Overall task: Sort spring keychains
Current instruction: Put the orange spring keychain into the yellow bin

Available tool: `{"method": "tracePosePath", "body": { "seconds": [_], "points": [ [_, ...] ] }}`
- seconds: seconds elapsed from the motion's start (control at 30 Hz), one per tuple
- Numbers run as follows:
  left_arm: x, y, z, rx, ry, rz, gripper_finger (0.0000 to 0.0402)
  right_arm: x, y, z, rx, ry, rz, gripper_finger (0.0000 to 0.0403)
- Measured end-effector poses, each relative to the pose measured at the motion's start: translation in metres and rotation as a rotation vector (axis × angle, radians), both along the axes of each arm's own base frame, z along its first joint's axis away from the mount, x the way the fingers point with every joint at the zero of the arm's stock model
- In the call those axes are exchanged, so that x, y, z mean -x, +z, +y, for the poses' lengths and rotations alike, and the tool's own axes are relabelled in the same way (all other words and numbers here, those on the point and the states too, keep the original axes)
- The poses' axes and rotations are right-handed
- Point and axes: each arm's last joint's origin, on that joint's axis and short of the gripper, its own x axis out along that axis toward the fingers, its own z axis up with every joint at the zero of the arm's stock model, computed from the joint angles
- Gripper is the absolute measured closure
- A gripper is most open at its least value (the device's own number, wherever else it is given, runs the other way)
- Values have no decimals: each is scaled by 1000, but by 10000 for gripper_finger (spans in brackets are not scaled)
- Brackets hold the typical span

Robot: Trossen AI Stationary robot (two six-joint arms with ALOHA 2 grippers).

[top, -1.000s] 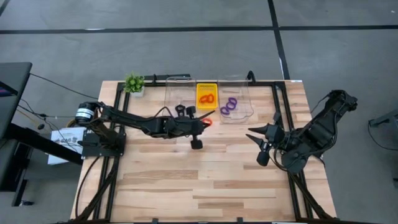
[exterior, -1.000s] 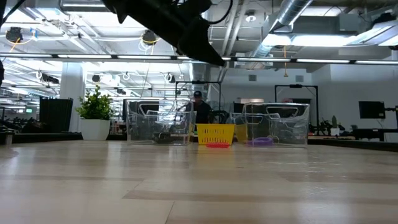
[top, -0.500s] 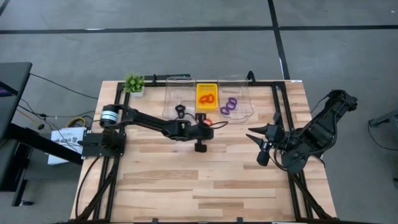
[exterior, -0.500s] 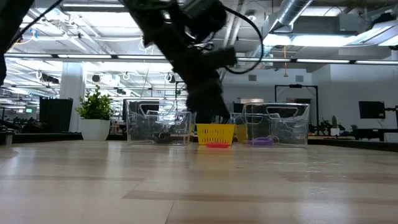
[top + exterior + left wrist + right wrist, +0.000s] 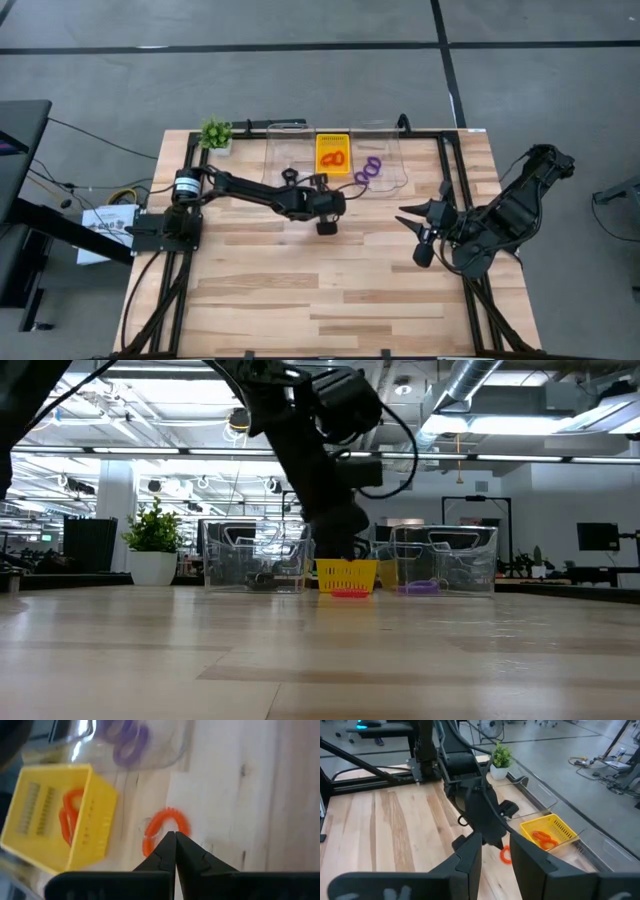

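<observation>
From overhead my left claw [image 5: 333,199] sits just short of the yellow tray [image 5: 333,153], and the loose red-orange keychain is hidden under my arm there. My left wrist camera shows it: a red-orange keychain [image 5: 165,827] lying flat on the surface [image 5: 330,280], touching or just past my fingertips [image 5: 168,842], which are pressed together with nothing between them. The same camera shows two more red-orange keychains [image 5: 70,817] in the tray and purple keychains [image 5: 127,742] in a clear container [image 5: 165,750].

My right claw [image 5: 420,232] waits at 3 o'clock well above the surface, fingers a bit apart and holding nothing. Its camera catches the loose coil beside my left arm, with the plant [image 5: 500,757] beyond.

The black keychains [image 5: 290,176] in the other clear bin at about 11 o'clock are hard to count from above. The low view shows the red coil only as a thin sliver under the tray.

The surface is pale wood planks with a black frame; grey floor around it, open workshop ceiling with ducts behind.
</observation>
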Motion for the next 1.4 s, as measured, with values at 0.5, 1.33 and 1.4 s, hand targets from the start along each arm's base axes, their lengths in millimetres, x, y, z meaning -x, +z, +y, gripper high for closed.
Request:
{"method": "tracePosePath", "body": {
  "seconds": [0.5,1.33,1.4],
  "points": [
    [0,-4,19,70,46,-22,398,1,-2,-3,32,-7,32,311],
    [-9,-36,14,60,3,15,398,7,-7,-8,38,-45,72,310],
    [-9,-36,14,51,9,18,398,7,-7,-8,39,-45,73,310]
  ]
}}
